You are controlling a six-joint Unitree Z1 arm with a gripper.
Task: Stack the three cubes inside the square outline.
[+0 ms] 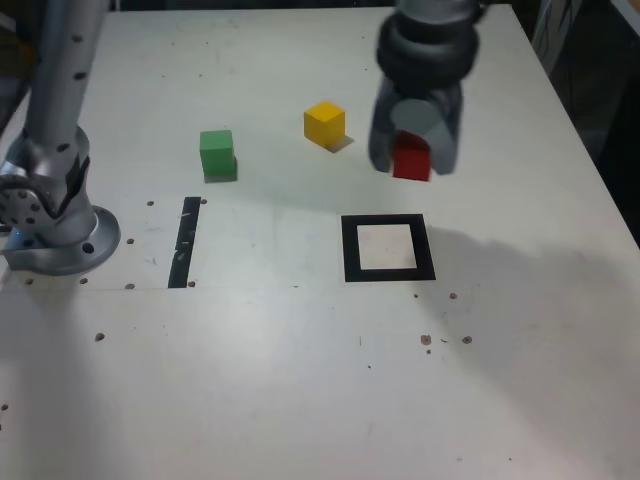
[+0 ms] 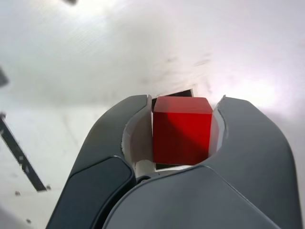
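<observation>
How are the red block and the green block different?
The red cube is up in the gripper, but the green cube sits on the table. One is red; the other is green. Both are small, plain cubes, and neither is inside the black square yet.
</observation>
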